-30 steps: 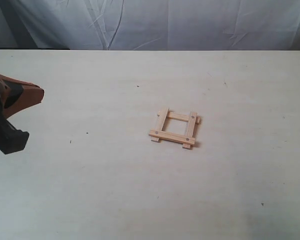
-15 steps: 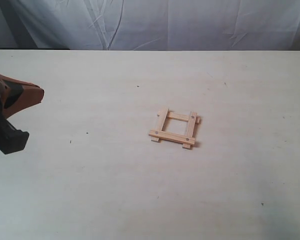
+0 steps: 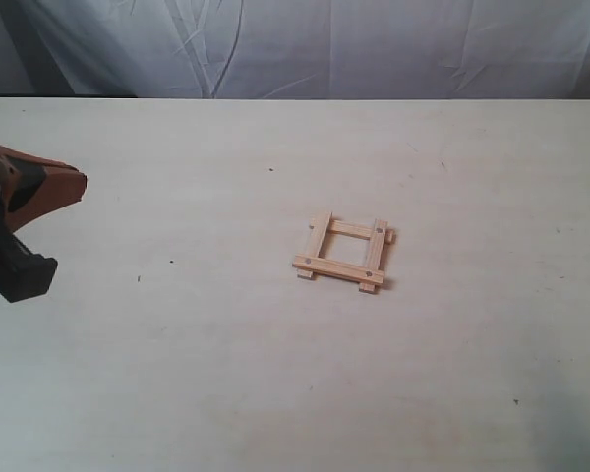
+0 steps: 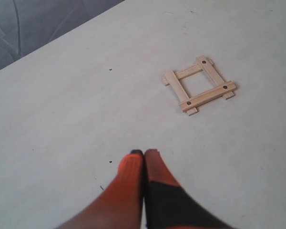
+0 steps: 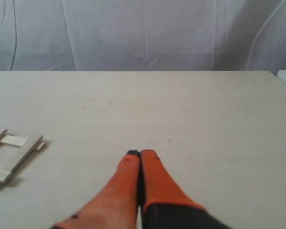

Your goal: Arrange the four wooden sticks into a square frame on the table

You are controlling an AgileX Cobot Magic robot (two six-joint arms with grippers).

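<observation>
The four wooden sticks lie joined as a small square frame [image 3: 338, 268] on the table [image 3: 226, 374], right of its middle, ends overlapping and sticking out at the corners. In the left wrist view the square frame [image 4: 207, 96] lies well beyond my left gripper [image 4: 144, 153], which is shut with nothing between its orange fingers. That left gripper [image 3: 74, 187] hovers at the table's left edge, far from the frame. My right gripper [image 5: 140, 153] is shut and empty too. Part of the frame [image 5: 19, 153] shows off to one side of it. The exterior view does not show the right gripper.
A creased white cloth backdrop [image 3: 324, 44] hangs behind the table's far edge. Bare pale tabletop with a few tiny dark specks [image 3: 271, 169] surrounds the frame on all sides.
</observation>
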